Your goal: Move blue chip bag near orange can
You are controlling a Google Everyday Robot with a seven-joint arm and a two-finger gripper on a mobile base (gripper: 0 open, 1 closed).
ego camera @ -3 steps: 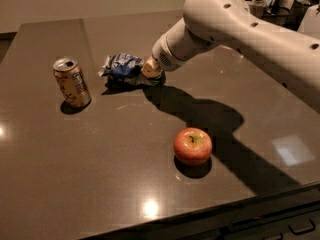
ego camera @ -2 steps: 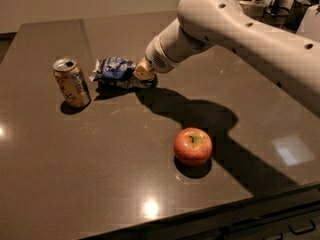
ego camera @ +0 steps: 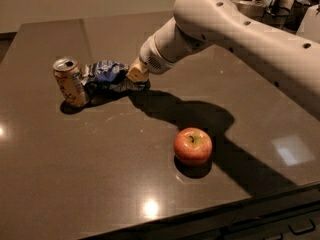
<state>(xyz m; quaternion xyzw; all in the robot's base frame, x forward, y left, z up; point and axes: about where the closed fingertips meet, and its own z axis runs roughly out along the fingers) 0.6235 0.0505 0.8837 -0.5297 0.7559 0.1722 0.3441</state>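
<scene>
Since one second ago, the blue chip bag point(ego camera: 106, 73) and the end effector point(ego camera: 137, 74) have travelled together to the left across the table point(ego camera: 100, 174), and the gap to the orange can point(ego camera: 70, 82) has closed. In the camera view, which is the only one you have, the bag is now a little above the table with its left edge right against the can, and it seems to touch the can's side. The can stands upright near the left part of the table. The end effector sits at the right end of the bag, low, a little above the table surface. I cannot tell if it is closed on the bag or only resting against it, because its tip is partly hidden by the foil. My judgement is that the placing is nearly complete, so you should stop the leftward motion now; more push could tip the can. Let go of the bag gently, then withdraw upward and to the right, so that the foil is not dragged back. The arm point(ego camera: 235, 29) comes in from the upper right and slopes down to the left, its wrist pointing toward the can. The apple point(ego camera: 193, 145) rests well apart, nearer to the front edge.
</scene>
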